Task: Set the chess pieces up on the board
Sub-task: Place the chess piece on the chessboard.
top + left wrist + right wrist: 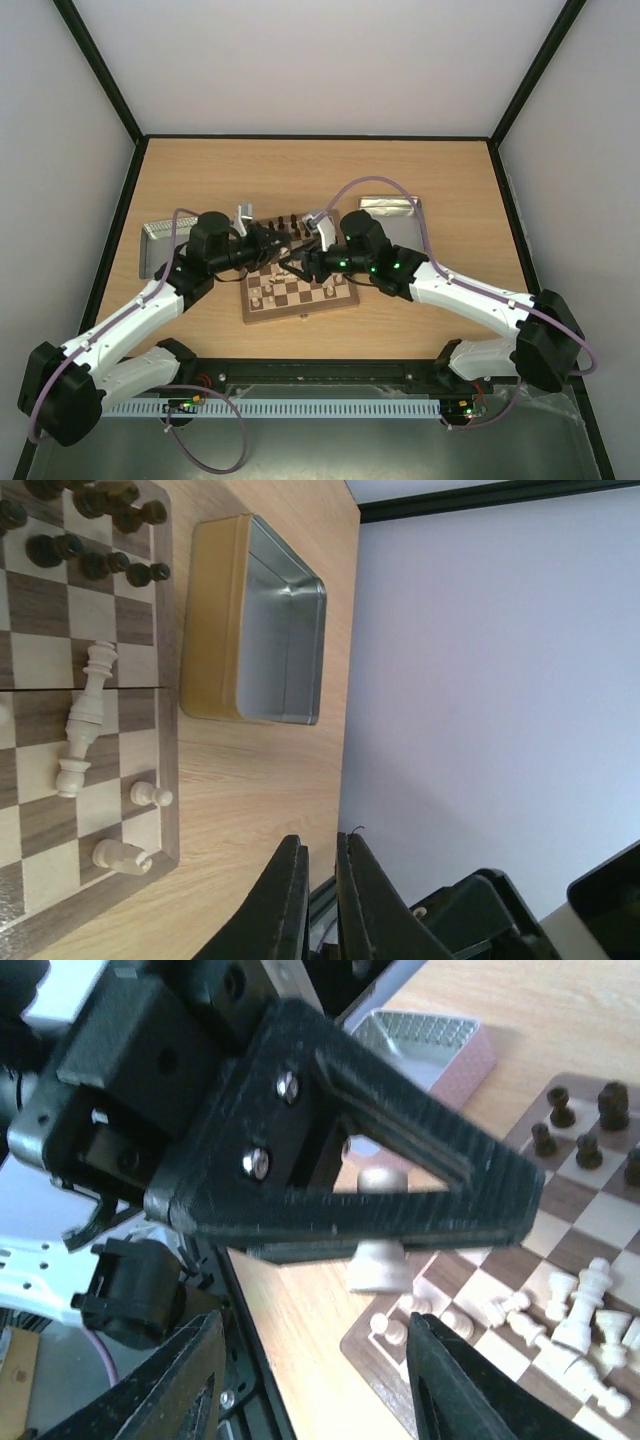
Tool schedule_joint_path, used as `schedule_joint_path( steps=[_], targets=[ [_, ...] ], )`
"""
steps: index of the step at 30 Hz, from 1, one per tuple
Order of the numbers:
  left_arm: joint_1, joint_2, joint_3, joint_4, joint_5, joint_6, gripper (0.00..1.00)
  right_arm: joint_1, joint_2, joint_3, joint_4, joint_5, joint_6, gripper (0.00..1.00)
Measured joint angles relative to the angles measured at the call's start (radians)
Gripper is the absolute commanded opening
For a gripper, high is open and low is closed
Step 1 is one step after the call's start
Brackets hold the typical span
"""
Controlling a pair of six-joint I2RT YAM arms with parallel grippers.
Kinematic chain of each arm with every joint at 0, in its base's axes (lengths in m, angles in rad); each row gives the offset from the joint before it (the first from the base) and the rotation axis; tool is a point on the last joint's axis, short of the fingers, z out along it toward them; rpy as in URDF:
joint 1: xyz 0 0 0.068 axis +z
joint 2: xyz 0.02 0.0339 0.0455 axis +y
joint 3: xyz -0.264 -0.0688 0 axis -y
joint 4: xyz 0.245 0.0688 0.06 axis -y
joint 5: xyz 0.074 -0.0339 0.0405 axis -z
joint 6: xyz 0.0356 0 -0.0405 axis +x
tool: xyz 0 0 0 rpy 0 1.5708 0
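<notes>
The board (pixel 300 313) lies between my two arms, which meet above its far edge. Pale chess pieces (pixel 262 295) stand and lie on its near rows. Close up, several lie tumbled (pixel 580 1310) (pixel 85 715). My left gripper (pixel 320 838) (pixel 272 243) is shut, with nothing showing between its tips, out past the board rim (pixel 170 680). My right gripper (pixel 315 1320) (pixel 297 262) is open. One left fingertip (pixel 380 1190) crosses right in front of it. A blurred pale piece (pixel 380 1265) shows behind that fingertip, above the board's corner (pixel 360 1352). What holds it is hidden.
Dark chessmen (pixel 285 222) (pixel 95 560) (pixel 580 1130) stand along the board's far rows. A square metal tin (pixel 160 245) sits left of the board and another (pixel 395 215) (pixel 270 630) to its right. The enclosure walls are close on both sides.
</notes>
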Motion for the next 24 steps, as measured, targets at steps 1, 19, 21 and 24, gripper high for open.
schedule_joint_path(
  steps=[1,19,21,24],
  targets=[
    [0.000,0.000,0.002,0.002,0.007,-0.004,0.04,0.000,0.001,0.008,-0.002,0.006,-0.005,0.45],
    [0.005,0.007,0.011,0.021,0.063,-0.067,0.05,0.002,0.036,0.076,-0.037,0.081,-0.035,0.29],
    [0.005,0.007,0.011,0.024,0.064,-0.076,0.06,0.003,0.037,0.077,-0.040,0.089,-0.036,0.22],
    [0.006,0.007,0.011,0.031,0.068,-0.090,0.18,0.008,0.041,0.089,-0.054,0.109,-0.048,0.13]
  ],
)
